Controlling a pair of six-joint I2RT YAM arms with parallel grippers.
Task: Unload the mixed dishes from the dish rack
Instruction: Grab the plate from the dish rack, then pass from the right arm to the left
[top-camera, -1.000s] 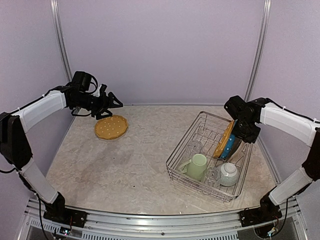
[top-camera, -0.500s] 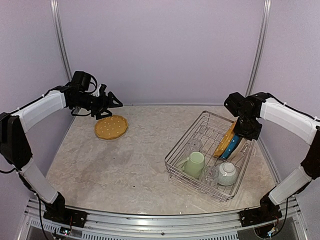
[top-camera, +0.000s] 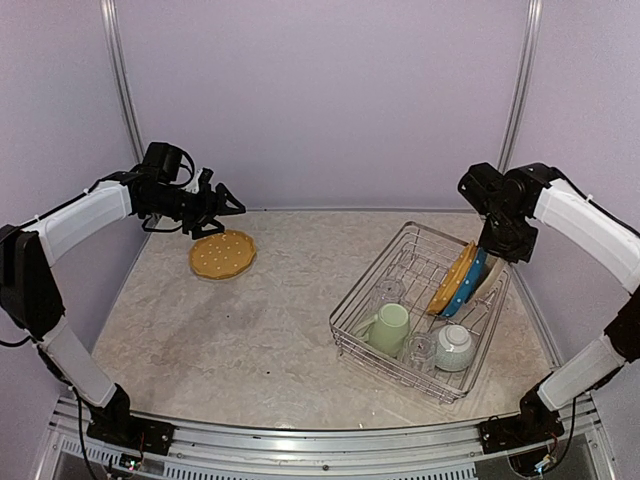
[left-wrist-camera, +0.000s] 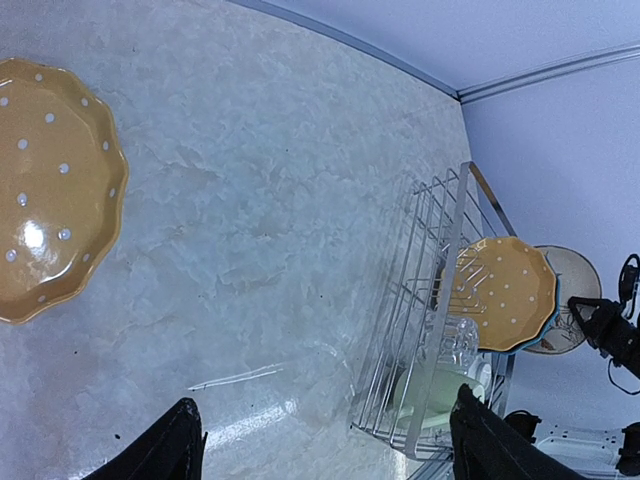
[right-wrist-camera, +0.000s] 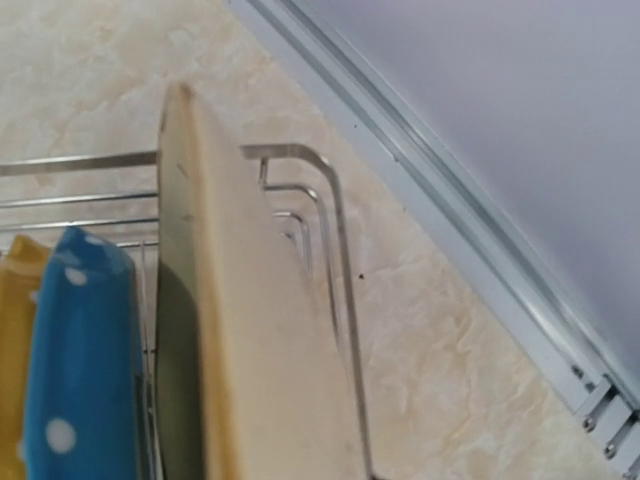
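The dish rack (top-camera: 408, 262) stands at the right. In it stand a yellow dotted plate (top-camera: 449, 279), a blue plate (top-camera: 468, 286) and a cream plate (top-camera: 492, 275), with a pale green mug (top-camera: 391, 329), a clear glass (top-camera: 385, 296) and a small bowl (top-camera: 454, 347). My right gripper (top-camera: 506, 244) grips the cream plate's top edge. The right wrist view shows that plate (right-wrist-camera: 260, 350) close up beside the blue plate (right-wrist-camera: 85, 350), with no fingers in it. My left gripper (top-camera: 226, 206) is open and empty above another yellow dotted plate (top-camera: 222, 254) lying on the table.
The left wrist view shows the table plate (left-wrist-camera: 50, 190), bare marble table and the rack (left-wrist-camera: 440, 250). A second clear glass (top-camera: 421, 349) sits between mug and bowl. The rack lies close to the right wall rail (right-wrist-camera: 470, 240).
My right gripper has risen and moved right, lifting the cream plate. The rack has shifted slightly. The left arm has not moved.
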